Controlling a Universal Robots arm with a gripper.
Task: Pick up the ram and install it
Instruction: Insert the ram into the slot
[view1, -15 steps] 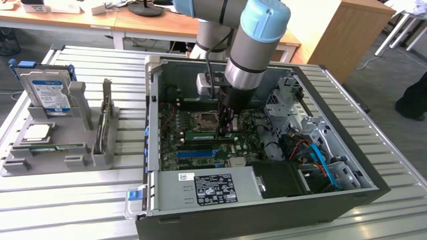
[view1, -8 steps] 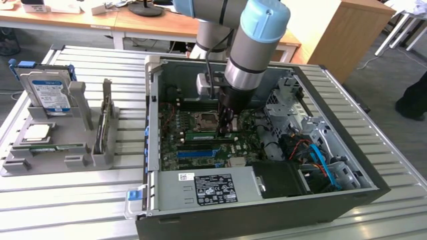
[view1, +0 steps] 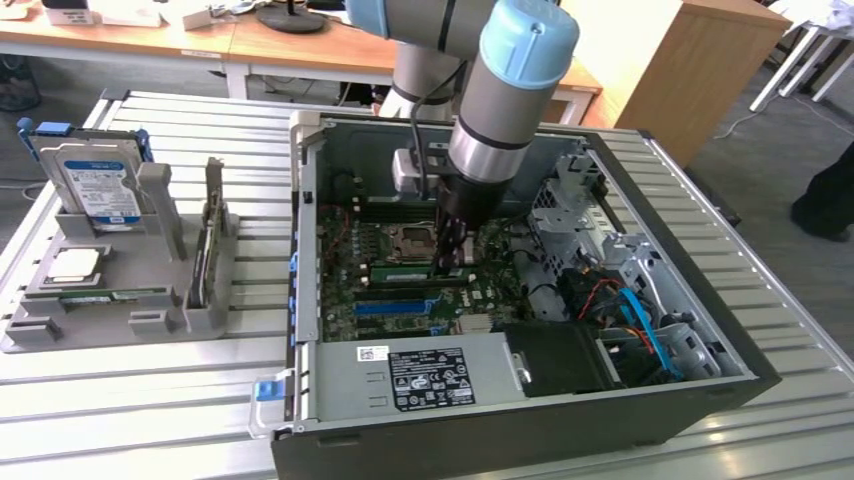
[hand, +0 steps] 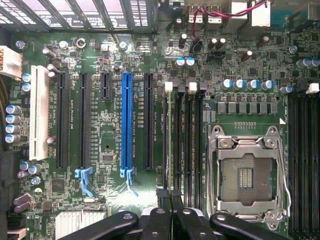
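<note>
- Exterior view: in the open black computer case (view1: 534, 425), the arm's black fingers (view1: 451, 250) reach down onto the long green ram stick (view1: 404, 272), which stands in a motherboard slot.
- Wrist view: the fingers (hand: 159, 222) are clenched, seemingly on the ram stick (hand: 171, 145), which stands edge-on beside the silver processor socket (hand: 247, 175). Pickup looks done; I cannot tell whether it is fully seated.

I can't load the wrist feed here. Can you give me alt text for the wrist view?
The shut gripper sits over the memory slots beside the empty CPU socket, in line with a thin green edge that looks like the ram standing in the outermost slot. Black and blue expansion slots run alongside.
</note>
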